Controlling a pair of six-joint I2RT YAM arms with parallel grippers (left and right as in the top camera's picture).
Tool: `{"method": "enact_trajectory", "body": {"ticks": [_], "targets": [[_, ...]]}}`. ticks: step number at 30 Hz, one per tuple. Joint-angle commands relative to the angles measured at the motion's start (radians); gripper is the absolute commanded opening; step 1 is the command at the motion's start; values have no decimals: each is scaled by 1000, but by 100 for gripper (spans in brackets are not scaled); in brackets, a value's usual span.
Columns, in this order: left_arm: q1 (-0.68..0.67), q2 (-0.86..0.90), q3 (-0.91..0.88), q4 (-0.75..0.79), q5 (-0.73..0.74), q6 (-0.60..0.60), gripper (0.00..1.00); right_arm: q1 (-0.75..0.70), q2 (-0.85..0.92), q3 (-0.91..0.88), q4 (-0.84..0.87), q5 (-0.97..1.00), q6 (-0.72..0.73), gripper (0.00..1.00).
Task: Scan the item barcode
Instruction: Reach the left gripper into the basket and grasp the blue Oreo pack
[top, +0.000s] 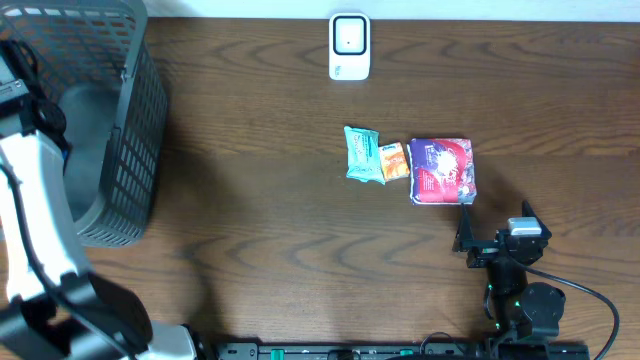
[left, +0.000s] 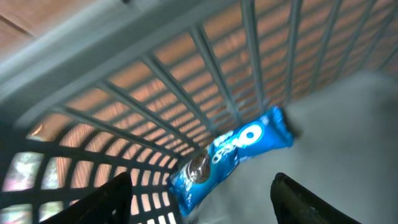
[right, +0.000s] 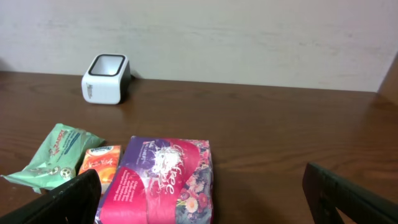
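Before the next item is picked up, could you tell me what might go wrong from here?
1. The left end effector hangs inside the basket over the Oreo pack; lifting out carelessly could snag its grid wall.
2. The orange packet sits against the purple pack before the open right end effector, so a grasp could drag both.

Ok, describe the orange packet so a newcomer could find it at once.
Start at the white scanner on the table's far edge and come toward the robot to a row of three packets. The orange packet lies in the middle, between the green pack and the purple-pink package. It is the smallest and the only orange one.
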Motion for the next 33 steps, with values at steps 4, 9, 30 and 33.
{"method": "enact_trajectory", "body": {"ticks": [4,9,30,33], "targets": [[8,116,1,-13,-16,105,71,8,-5,-3,-2,-2,-12,99],[8,190,0,-13,-15,114,70,8,-5,-3,-2,-2,-12,99],[36,394,0,34,-15,233,69,8,-5,-3,-2,-2,-12,99],[56,394,0,47,-8,234,69,8,-5,-3,-2,-2,-12,99]]}}
